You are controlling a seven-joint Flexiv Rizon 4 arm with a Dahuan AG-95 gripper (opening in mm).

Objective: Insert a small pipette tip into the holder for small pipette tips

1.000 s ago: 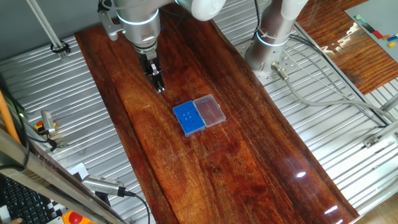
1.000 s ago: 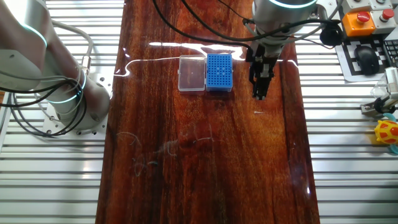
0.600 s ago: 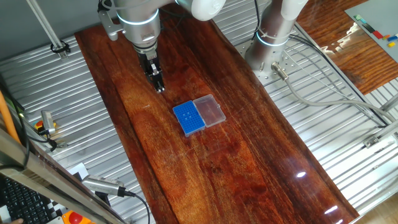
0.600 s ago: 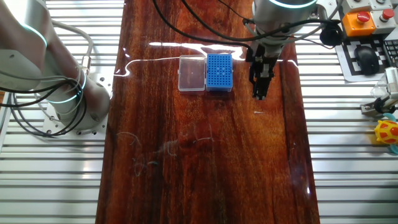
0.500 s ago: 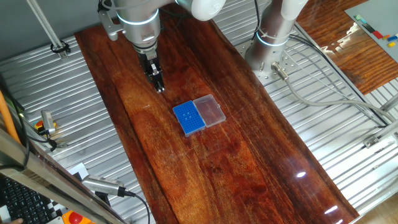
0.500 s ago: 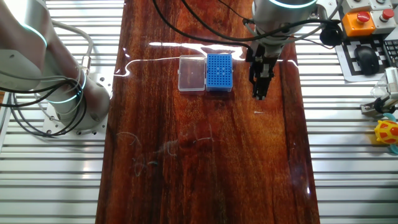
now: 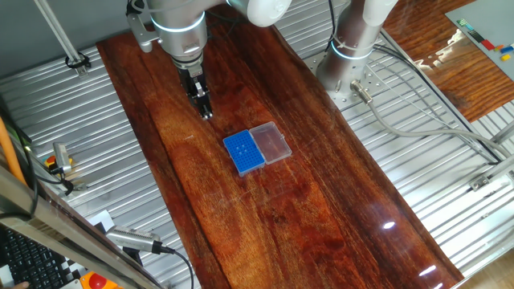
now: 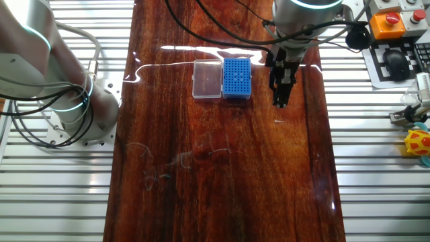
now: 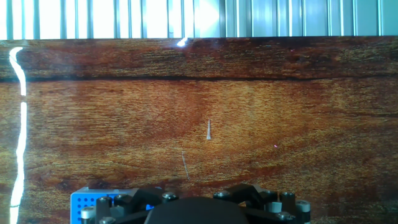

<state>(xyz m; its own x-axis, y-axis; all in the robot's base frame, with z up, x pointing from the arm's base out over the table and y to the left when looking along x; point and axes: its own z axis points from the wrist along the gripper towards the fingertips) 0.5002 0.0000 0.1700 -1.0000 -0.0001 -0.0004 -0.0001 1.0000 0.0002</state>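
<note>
The small pipette tip [image 9: 209, 129], pale and thin, lies flat on the wooden table; it shows faintly in the other fixed view [image 8: 279, 122]. The holder for small pipette tips [image 7: 243, 153] is a bright-blue rack, seen also in the other fixed view [image 8: 236, 78] and at the hand view's lower left [image 9: 99, 198]. My gripper [image 7: 206, 113] hangs above the table beside the holder, its fingers wide open and empty, above and short of the tip [image 8: 279, 102]. The fingertips do not show in the hand view.
A clear plastic lid [image 7: 271, 143] lies joined to the holder's side. A second robot base [image 7: 353, 48] stands off the table's edge. A keyboard and emergency-stop button [image 8: 388, 20] sit beyond the table. A thin scratch-like line [image 9: 185, 165] marks the wood.
</note>
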